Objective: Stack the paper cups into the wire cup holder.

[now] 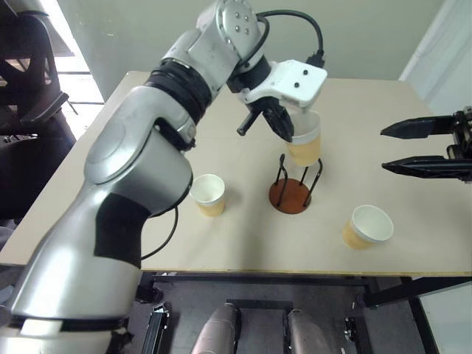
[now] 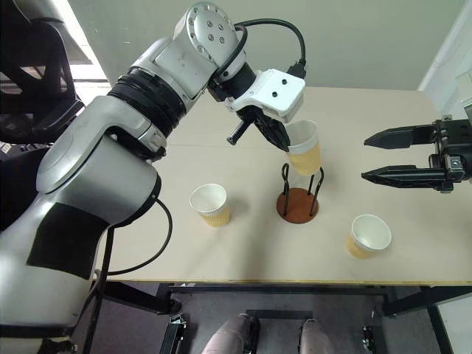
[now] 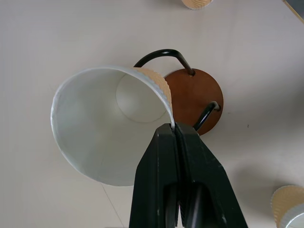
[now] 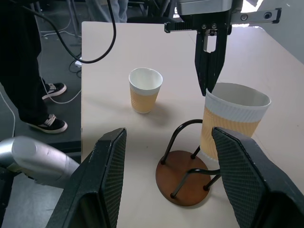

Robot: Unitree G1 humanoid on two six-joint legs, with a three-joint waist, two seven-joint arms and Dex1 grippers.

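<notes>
Paper cups, 3 of them, sit around the middle of the pale bench [image 1: 243,251]. 1 held cup [image 1: 305,143] hangs just above the wire cup holder [image 1: 290,193], tilted, its lower end between the tops of the 2 black wire loops and clear of the reddish-brown disc base. The left gripper [image 1: 284,131] reaches in from the upper centre of the left eye view, and its fingers [image 3: 175,180] are clenched on the white rim of that cup, 1 inside the wall and 1 outside, as the left wrist view shows. In that view the disc base shows partly behind the cup's open mouth.

A second cup [image 1: 209,194] stands upright on the bench at centre left of the head view, well apart from the holder. A third cup [image 1: 366,226] stands at lower right, upright, near the front edge of the bench.

The right gripper [image 1: 413,147] hovers at the right edge of the head view, above the bench and level with the held cup, apart from all 3 cups. Its fingers [image 4: 107,185] are part open, grasping nothing; in the right wrist view they frame the holder and the held cup between them.

At the left edge of the right wrist view a person's legs and dark shoes [image 4: 50,107] stand on the floor beside the bench, with cables lying near them.
</notes>
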